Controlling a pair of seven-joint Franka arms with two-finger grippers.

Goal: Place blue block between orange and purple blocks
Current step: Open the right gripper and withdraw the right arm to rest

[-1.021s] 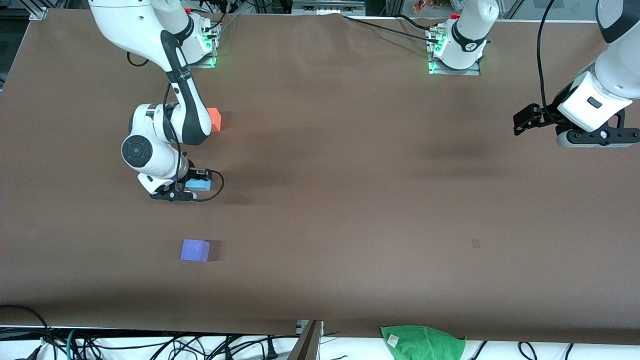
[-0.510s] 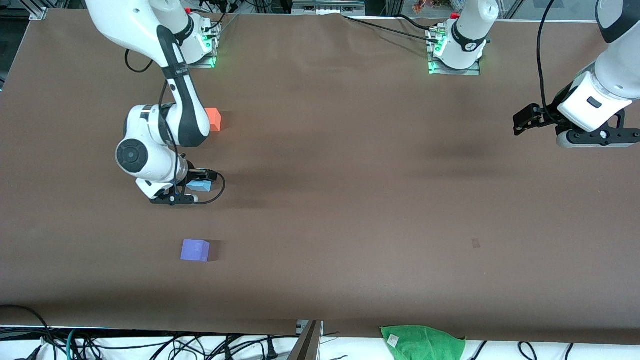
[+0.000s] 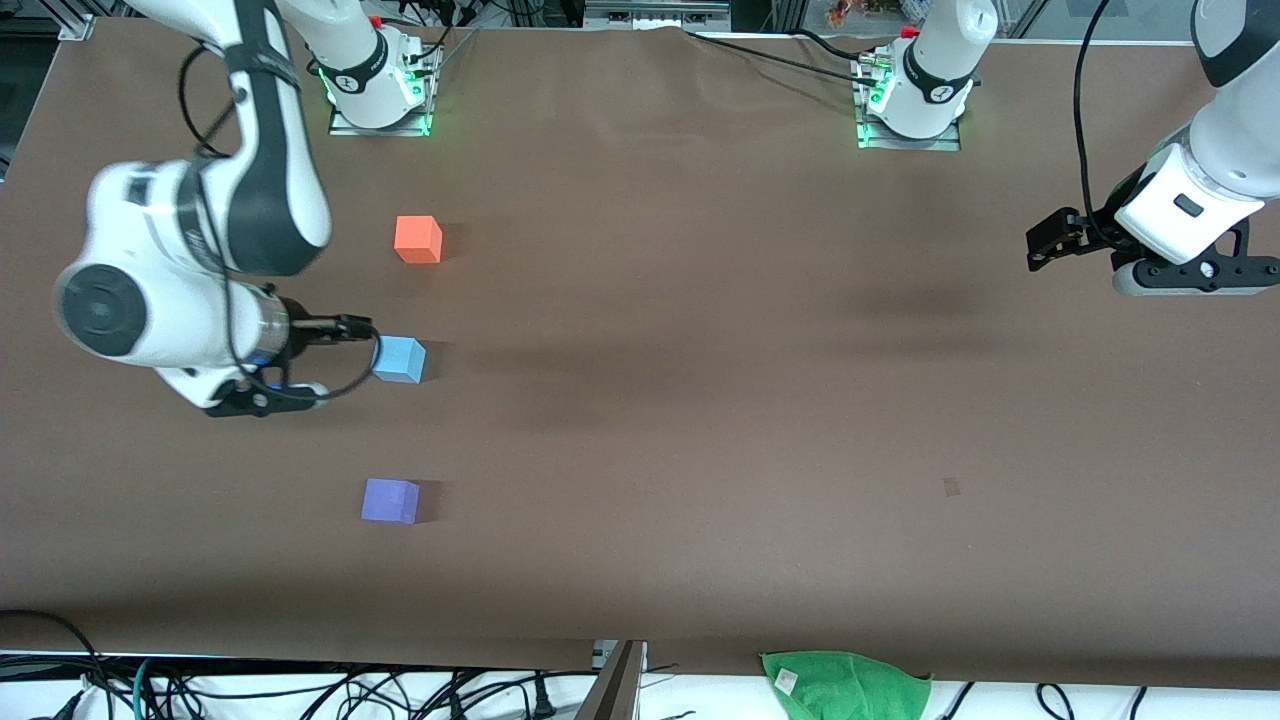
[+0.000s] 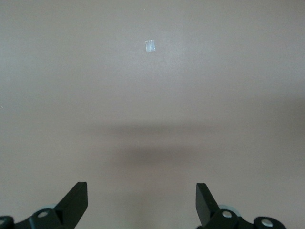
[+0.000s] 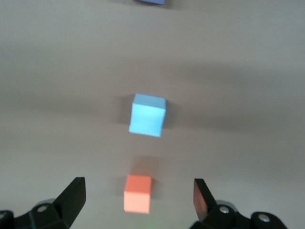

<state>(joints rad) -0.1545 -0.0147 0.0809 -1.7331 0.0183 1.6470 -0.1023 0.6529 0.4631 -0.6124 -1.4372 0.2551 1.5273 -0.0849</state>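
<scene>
The sky-blue block (image 3: 399, 360) rests on the table between the orange block (image 3: 418, 240), farther from the front camera, and the purple block (image 3: 390, 501), nearer to it. The three stand roughly in a line. My right gripper (image 3: 325, 360) is open and empty, raised over the table beside the blue block, toward the right arm's end. The right wrist view shows the blue block (image 5: 147, 115), the orange block (image 5: 137, 193) and an edge of the purple block (image 5: 150, 2) past the open right gripper (image 5: 138, 198). My left gripper (image 3: 1045, 240) waits open and empty at the left arm's end (image 4: 141, 200).
A green cloth (image 3: 845, 685) lies at the table's near edge. A small pale mark (image 3: 951, 487) is on the brown table surface (image 3: 700, 400). Cables hang below the near edge.
My right gripper has let go of the blue block, risen and drawn back toward the right arm's end, uncovering the orange block. The blue block stays put. The left arm has not moved.
</scene>
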